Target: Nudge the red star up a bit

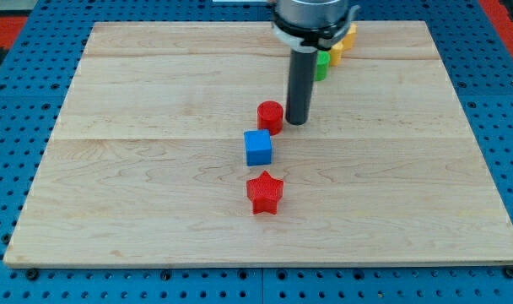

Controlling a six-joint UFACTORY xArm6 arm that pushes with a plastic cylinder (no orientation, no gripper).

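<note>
The red star (pixel 265 192) lies on the wooden board (pixel 138 169), below the middle of the view. A blue cube (pixel 258 147) sits just above it, a small gap apart. A red cylinder (pixel 271 116) stands above the blue cube. My tip (pixel 297 121) rests on the board right beside the red cylinder, on its right, well above the red star and to its right.
A green block (pixel 322 65) and a yellow block (pixel 341 44) sit near the view's top, partly hidden behind the rod and the arm's body. Blue pegboard surrounds the board on all sides.
</note>
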